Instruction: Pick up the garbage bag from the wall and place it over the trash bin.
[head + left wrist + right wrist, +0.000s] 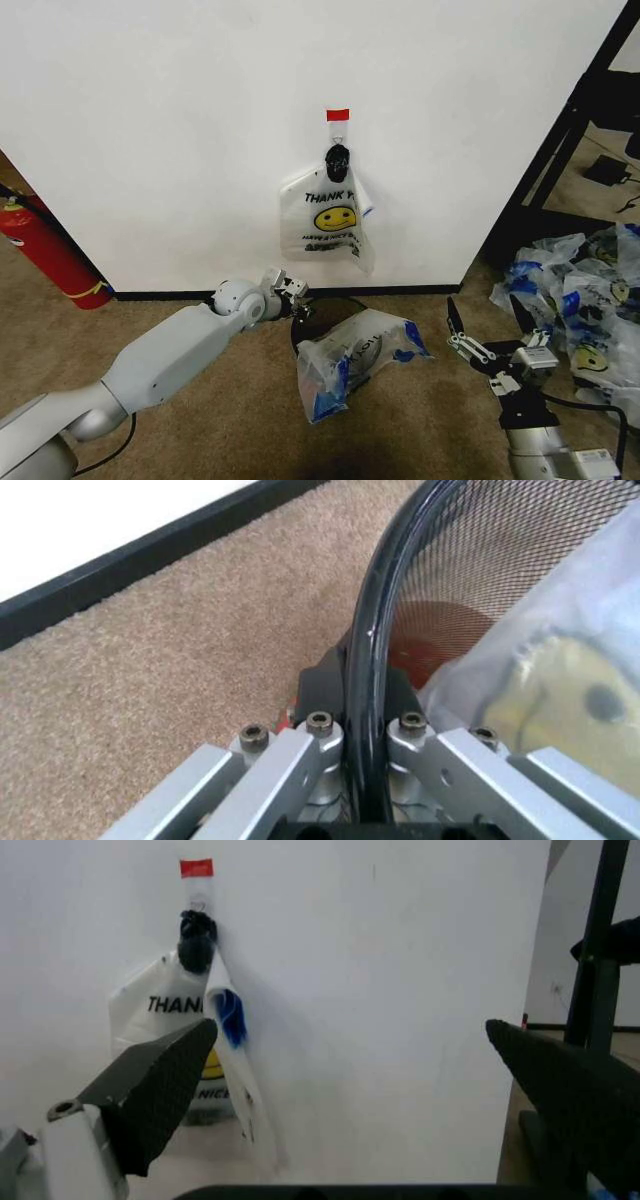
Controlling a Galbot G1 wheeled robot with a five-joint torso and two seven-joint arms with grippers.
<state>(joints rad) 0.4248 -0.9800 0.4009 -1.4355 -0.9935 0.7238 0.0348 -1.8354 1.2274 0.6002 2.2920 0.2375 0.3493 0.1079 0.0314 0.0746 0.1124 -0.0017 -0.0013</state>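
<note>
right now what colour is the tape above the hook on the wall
Red tape, clearest in the right wrist view.

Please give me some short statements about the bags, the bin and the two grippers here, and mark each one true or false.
1. A garbage bag hangs from the hook on the wall. True.
2. The left gripper grips the trash bin rim. True.
3. The right gripper holds a bag. False: it is open, holding nothing.
4. The trash bin holds no bag. False: another bag lies over it.
</note>
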